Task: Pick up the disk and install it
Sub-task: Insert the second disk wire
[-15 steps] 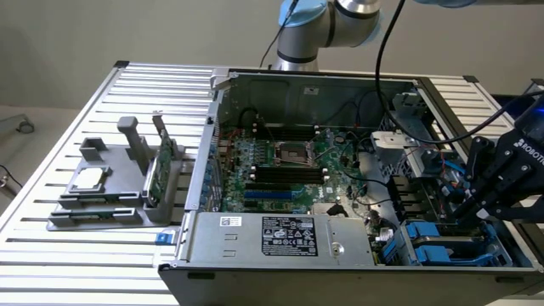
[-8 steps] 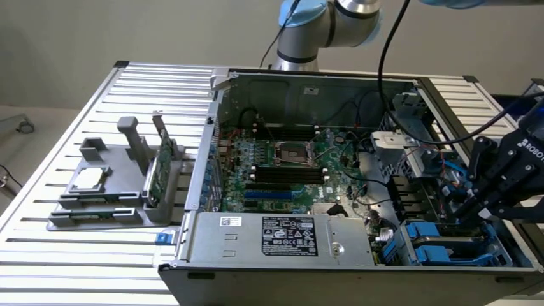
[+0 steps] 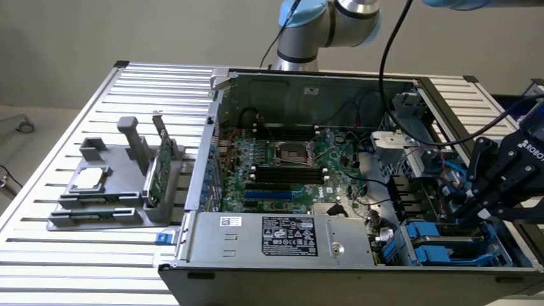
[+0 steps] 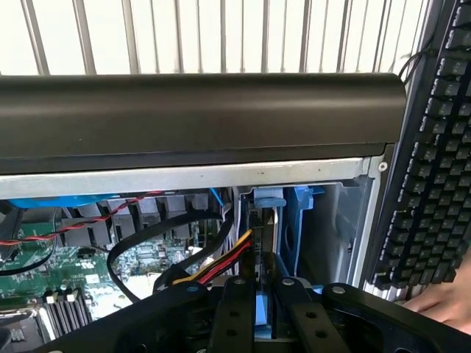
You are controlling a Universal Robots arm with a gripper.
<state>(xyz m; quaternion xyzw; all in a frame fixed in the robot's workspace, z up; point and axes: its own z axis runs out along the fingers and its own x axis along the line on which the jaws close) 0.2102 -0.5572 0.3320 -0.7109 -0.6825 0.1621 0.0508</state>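
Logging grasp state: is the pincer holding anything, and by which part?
The pincer appears to grip the disk, seen edge-on, by its near end.

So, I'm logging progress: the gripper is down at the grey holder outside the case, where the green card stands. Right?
No. The exterior view shows the gripper down at the blue drive bays inside the case, not at the grey holder. The green card does stand in that holder.

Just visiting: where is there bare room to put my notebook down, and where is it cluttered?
Bare slats of the table lie in front of the grey holder, toward the near edge, and behind it, up to the far corner beside the computer case. Inside the case is crowded, worst at the blue drive bays where the gripper reaches among cables.
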